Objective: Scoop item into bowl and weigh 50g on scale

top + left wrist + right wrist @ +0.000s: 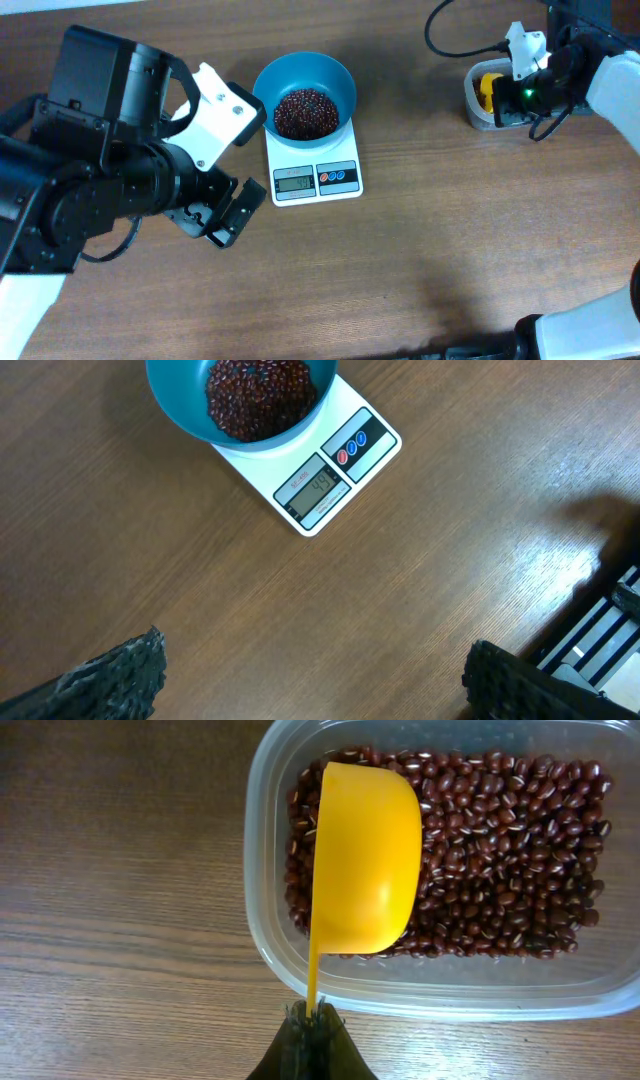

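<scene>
The teal-blue bowl [335, 82] stands on the white scale [313, 176] and holds a heap of dark red-brown beans [305, 112]. In the left wrist view the bowl [175, 400], its beans [258, 395] and the scale [325, 485] are at the top; the display shows digits. My left gripper [228, 215] is open and empty, left of the scale, above bare wood [315, 680]. My right gripper [312, 1020] is shut on the yellow scoop's [365, 855] handle, holding it tipped on its side over the clear tub [440, 985] of beans [500, 850].
The clear tub [480, 95] stands at the far right of the table, with black cables behind it. A dark stand with slats [600, 630] shows at the right edge of the left wrist view.
</scene>
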Available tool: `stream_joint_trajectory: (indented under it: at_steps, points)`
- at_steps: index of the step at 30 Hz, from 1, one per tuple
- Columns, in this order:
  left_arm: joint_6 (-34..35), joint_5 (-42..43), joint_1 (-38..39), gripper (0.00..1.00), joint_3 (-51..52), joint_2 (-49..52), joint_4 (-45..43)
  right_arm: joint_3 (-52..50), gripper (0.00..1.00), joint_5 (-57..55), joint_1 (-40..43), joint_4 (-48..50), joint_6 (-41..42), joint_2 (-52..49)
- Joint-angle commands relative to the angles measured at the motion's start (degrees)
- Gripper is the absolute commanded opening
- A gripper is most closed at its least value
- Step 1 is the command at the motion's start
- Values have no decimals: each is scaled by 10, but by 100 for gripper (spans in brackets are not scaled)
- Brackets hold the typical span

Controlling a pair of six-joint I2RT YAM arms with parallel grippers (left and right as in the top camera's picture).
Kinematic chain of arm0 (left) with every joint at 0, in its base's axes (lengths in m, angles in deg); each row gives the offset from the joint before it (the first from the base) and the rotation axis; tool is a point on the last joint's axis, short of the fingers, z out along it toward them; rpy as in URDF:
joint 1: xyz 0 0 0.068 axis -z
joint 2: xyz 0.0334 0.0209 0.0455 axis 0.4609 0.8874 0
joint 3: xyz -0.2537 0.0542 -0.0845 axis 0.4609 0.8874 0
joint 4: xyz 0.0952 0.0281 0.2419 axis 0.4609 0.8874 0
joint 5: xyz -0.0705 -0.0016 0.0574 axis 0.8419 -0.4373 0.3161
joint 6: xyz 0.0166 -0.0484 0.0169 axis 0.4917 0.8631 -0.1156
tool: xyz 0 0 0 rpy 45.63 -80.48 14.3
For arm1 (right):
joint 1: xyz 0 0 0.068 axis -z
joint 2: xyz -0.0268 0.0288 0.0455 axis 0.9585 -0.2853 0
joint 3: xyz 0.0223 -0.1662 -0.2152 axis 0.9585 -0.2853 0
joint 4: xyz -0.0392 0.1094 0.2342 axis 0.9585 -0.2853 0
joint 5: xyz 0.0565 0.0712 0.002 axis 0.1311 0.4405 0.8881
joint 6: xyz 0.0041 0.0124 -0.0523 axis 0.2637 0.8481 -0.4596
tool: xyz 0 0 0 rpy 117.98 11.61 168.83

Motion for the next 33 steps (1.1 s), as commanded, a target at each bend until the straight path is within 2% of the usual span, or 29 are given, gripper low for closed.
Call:
stream_joint_trajectory:
  at_steps: [1, 7, 9, 13, 17, 22, 26, 33]
  points:
    - [-9, 0, 2, 99, 2, 1, -1, -1, 4, 25, 2, 2, 2, -3]
    - [-9, 0, 2, 99, 2, 1, -1, 3, 4, 25, 39, 5, 5, -2]
    - [-9, 0, 2, 99, 2, 1, -1, 8, 4, 37, 59, 5, 30, -2]
    - [-9, 0, 2, 99, 2, 1, -1, 10, 4, 173, 105, 14, 30, -2]
    - [-9, 0, 2, 99, 2, 1, -1, 10, 4, 208, 137, 19, 30, 2]
    - [-9, 0, 2, 99, 2, 1, -1, 10, 4, 378, 139, 98, 0, 19]
    - [-9, 0, 2, 99, 2, 1, -1, 10, 4, 493, 113, 169, 0, 19]
    - [-9, 0, 2, 99, 2, 1, -1, 10, 4, 504, -34, 267, 0, 19]
